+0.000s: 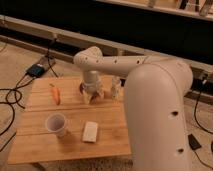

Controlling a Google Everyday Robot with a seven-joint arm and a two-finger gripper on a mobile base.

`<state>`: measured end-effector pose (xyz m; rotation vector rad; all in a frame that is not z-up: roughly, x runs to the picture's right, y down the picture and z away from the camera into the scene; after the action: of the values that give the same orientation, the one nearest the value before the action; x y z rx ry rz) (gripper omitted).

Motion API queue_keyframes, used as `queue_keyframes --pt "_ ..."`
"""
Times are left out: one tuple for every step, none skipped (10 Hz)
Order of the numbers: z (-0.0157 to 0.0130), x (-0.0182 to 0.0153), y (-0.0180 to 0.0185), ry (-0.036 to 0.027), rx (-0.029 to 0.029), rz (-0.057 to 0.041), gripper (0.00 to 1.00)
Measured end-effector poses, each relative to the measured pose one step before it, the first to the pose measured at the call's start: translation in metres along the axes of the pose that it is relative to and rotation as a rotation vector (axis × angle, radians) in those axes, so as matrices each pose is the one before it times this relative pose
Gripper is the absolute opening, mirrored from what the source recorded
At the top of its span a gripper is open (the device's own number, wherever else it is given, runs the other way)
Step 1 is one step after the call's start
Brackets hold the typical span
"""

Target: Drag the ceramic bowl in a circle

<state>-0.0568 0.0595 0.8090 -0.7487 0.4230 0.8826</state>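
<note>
A Google Everyday Robot's white arm (117, 62) reaches over a wooden desk (107, 147) from the right of the view, w/ its hand (93, 96) pointing down at the desk's far-middle area, directly at the ceramic bowl (82, 89). Only dark reddish-brown parts of the bowl show, at the hand's left edge as seen here and between its fingers; the rest is hidden beneath the hand. The hand is partly open, but whether it is clamped on the bowl cannot be told from this angle. Just right of the hand stands a small pale object (116, 90), too unclear to ID. Left of the hand, & apart from it, lies an orange carrot (55, 93). Nearer the camera, a white cup (56, 124) stands upright left of and below the hand, and a flat white block (90, 131) lies almost straight below the hand, beside the cup but not touching it. Off the desk, far left of the hand, black cables (11, 97) trail on the floor near a blue box (36, 70).
</note>
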Motion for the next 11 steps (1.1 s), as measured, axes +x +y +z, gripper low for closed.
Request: queue_keyframes --pt "0.00346 -0.00991 -0.00813 0.00606 0.00963 -0.05595 0.65" --pt "0.00360 -0.01069 -0.00703 0.00629 0.01144 -0.05004 0.65" --pt "0.00270 -0.00907 -0.00483 0.00258 0.01227 -0.03551 0.65" --pt "0.00354 -0.01265 -0.00463 0.00019 0.01564 -0.03984 0.65" --pt "0.00330 -0.00852 -0.00309 -0.00107 0.01133 -0.02390 0.65" --pt "0.00225 -0.00594 -0.00151 -0.00361 0.00880 -0.01248 0.65" --pt "0.00396 -0.00709 -0.00151 -0.00553 0.01858 -0.01556 0.65" --pt "0.00490 -0.00475 -0.00199 -0.00164 0.02489 -0.01728 0.65" --pt "0.00429 -0.00197 -0.00226 0.00241 0.02172 -0.01235 0.65" --pt "0.00455 -0.00230 -0.00154 0.00282 0.02245 -0.01431 0.65" --pt "0.00367 -0.00356 0.00027 -0.00011 0.01737 -0.01397 0.65"
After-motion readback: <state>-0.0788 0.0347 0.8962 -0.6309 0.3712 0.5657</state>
